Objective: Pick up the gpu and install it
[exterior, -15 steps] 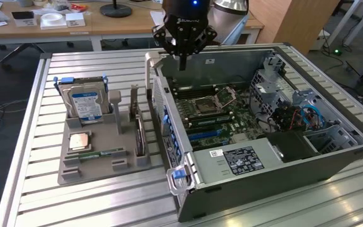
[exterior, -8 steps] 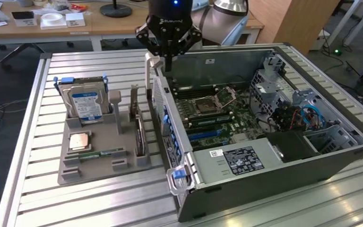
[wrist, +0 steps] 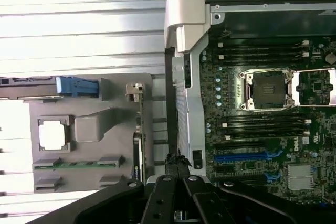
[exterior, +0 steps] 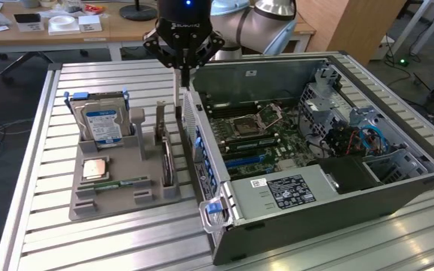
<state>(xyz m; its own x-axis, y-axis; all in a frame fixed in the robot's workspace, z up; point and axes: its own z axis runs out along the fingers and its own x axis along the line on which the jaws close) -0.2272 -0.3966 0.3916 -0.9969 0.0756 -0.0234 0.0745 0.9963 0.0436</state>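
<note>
The gpu (exterior: 166, 161) stands on edge in a slot of the grey holder tray (exterior: 119, 204), at the side nearest the computer case, with its metal end bracket (exterior: 160, 119) sticking up. In the wrist view the gpu (wrist: 137, 140) is a thin edge along the tray, and the bracket (wrist: 135, 91) sits at its far end. My gripper (exterior: 179, 99) hangs above the gap between the tray and the case wall, alongside the card. Its fingers (wrist: 176, 165) are shut together with nothing between them and do not touch the card.
The open computer case (exterior: 225, 212) lies beside the tray, its motherboard (exterior: 255, 135) and blue expansion slots (exterior: 243, 161) exposed. The tray also holds a hard drive (exterior: 102, 124), a processor (exterior: 96, 168) and a memory stick (exterior: 119, 183). Everything rests on a slatted aluminium table (exterior: 43, 237).
</note>
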